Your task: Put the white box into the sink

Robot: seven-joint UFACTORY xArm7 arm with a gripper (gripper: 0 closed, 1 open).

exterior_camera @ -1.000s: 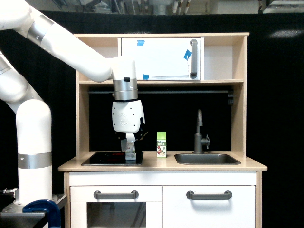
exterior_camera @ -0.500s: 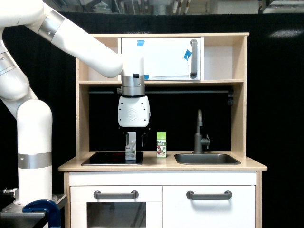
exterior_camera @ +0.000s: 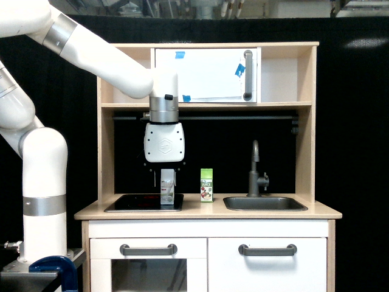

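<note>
exterior view: white box (exterior_camera: 167, 191) stands upright directly beneath the tool (exterior_camera: 165, 175)

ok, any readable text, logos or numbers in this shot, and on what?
"JUICE": likely, on the green-topped carton, small and soft.
Hexagonal emblem, no letters: on the pincer housing.
Print on the white box: too blurred to read.
Blue tape on the upper cabinet door: no writing visible.
</note>
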